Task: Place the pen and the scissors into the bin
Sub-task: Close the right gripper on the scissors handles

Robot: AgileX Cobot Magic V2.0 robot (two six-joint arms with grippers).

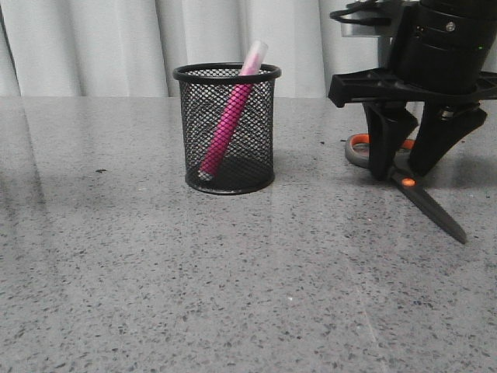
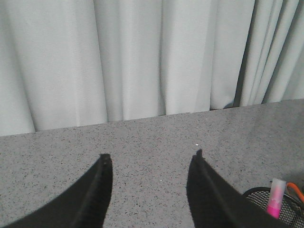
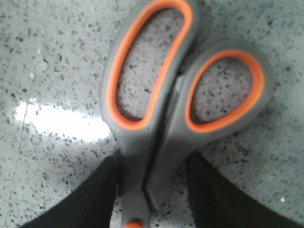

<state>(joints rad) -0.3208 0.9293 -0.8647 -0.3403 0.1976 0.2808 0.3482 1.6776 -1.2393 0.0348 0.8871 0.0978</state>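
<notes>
Scissors (image 3: 156, 118) flat on speckled table (image 1: 233, 272); right end effector (image 1: 404, 176) straddling, fingers apart.

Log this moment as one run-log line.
pen: in bin, leaning | scissors: flat on table, blades closed | right end effector: open, straddling scissors near pivot | left end effector: open, empty

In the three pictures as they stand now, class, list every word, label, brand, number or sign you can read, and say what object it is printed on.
No readable text in any view.
Pen: no print visible on its pink barrel.
Scissors: plain grey and orange handles, no brand or number.
Bin: bare black mesh, no label.
Right gripper and left gripper: plain black fingers, no markings visible.
</notes>
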